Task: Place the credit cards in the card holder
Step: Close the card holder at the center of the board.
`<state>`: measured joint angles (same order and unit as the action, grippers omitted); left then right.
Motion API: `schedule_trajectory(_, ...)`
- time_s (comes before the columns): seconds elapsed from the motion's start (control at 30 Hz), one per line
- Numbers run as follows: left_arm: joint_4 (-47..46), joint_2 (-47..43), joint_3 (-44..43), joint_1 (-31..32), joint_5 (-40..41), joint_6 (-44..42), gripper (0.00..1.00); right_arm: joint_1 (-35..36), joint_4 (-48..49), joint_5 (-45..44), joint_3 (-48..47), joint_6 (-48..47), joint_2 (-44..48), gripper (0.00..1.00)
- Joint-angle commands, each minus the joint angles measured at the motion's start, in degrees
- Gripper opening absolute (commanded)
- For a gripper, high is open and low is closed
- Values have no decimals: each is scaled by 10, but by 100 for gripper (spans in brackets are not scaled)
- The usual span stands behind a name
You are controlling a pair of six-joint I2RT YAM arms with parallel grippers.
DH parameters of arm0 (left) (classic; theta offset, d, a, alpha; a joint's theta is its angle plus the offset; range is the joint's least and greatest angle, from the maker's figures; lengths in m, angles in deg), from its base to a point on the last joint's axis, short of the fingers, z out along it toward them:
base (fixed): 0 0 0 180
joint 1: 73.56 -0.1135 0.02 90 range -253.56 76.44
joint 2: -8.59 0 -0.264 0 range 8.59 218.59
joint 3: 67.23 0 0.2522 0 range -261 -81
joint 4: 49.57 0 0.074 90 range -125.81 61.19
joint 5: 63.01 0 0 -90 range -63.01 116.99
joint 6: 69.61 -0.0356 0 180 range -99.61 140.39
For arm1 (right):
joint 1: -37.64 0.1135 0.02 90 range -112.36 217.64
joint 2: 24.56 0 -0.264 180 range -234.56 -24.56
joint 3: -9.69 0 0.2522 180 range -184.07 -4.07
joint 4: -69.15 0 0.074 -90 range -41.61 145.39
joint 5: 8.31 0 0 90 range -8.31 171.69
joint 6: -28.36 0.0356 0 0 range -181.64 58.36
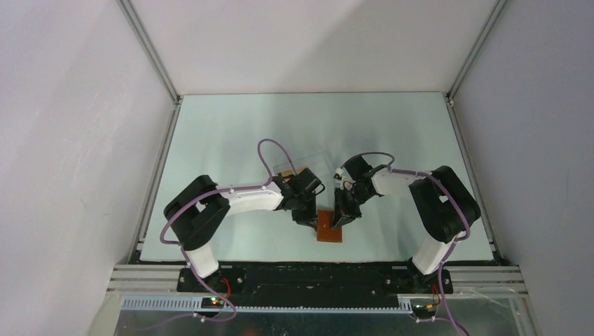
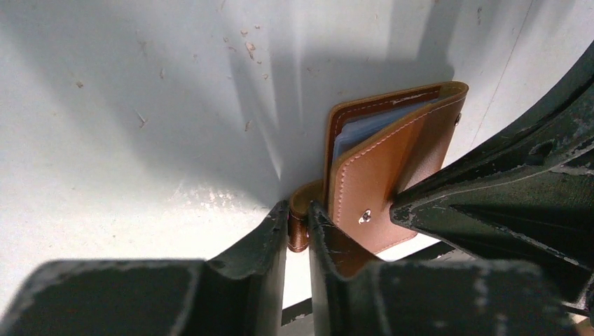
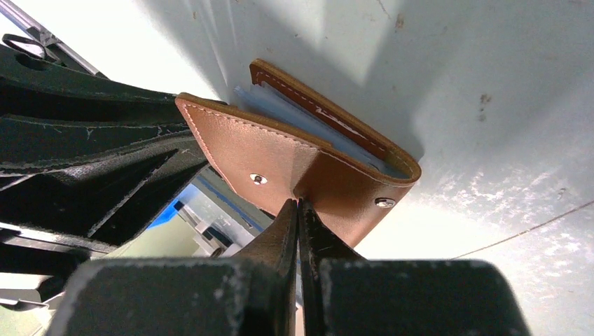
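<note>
The brown leather card holder [image 1: 329, 229] lies near the table's front edge between both arms, its cover lifted so the grey-blue inner pockets [image 2: 357, 133] show. My left gripper [image 2: 298, 218] is closing on its snap tab [image 2: 300, 234], which sits between the two fingers. My right gripper [image 3: 299, 203] is shut, its tips pressing on the face of the lifted cover [image 3: 266, 157]. In the top view the left gripper [image 1: 307, 213] and right gripper [image 1: 342, 220] meet over the holder. No credit cards show clearly in any view.
A clear plastic box [image 1: 308, 159] sits just behind the left wrist. One of the right gripper's dark fingers [image 2: 490, 203] fills the right side of the left wrist view. The table's front rail [image 1: 315, 269] runs close in front of the holder.
</note>
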<state>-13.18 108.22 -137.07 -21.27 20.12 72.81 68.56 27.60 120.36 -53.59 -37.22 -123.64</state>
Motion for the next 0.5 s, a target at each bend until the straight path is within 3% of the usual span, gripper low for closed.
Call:
schedule_trajectory(0.0, 39, -2, 4, -1, 12, -20, 19, 6, 15, -27, -1, -5, -24, 3)
schedule_trajectory(0.1, 42, -12, 19, -10, 16, -22, 6, 9, 14, -31, -1, -7, -31, 3)
schedule_trajectory(0.23, 46, -27, 33, -32, 13, -25, 4, 18, 9, -49, -1, -10, -39, 2)
schedule_trajectory(0.47, 26, -36, 45, -67, -59, -60, 0, 29, 0, -72, -1, -12, -68, 2)
